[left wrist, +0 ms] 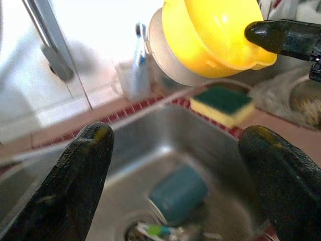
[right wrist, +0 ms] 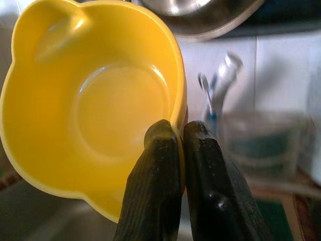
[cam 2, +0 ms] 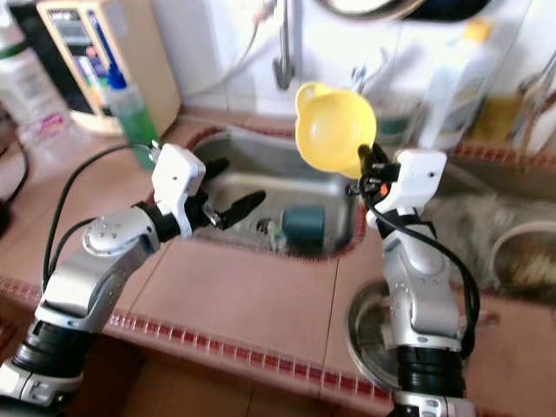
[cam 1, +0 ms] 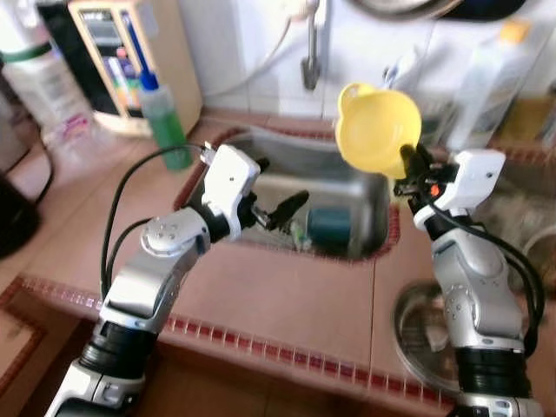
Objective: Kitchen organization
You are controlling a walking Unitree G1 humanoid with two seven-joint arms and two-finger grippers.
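The right gripper [right wrist: 175,145] pinches the rim of a yellow bowl [cam 1: 377,128], holding it tilted in the air above the right side of the steel sink [cam 1: 347,187]. The left gripper [cam 1: 276,211] hovers over the sink's left part, fingers spread wide apart. A teal cup [cam 1: 328,226] lies in the basin.

Head pair: high, looking forward and down over the sink [cam 1: 347,187].
Left wrist: low and near, looking past its spread fingers [left wrist: 80,175] into the basin.
Right wrist: very close behind the yellow bowl [right wrist: 95,105].
Shared: sink, bowl, teal cup [left wrist: 178,193].
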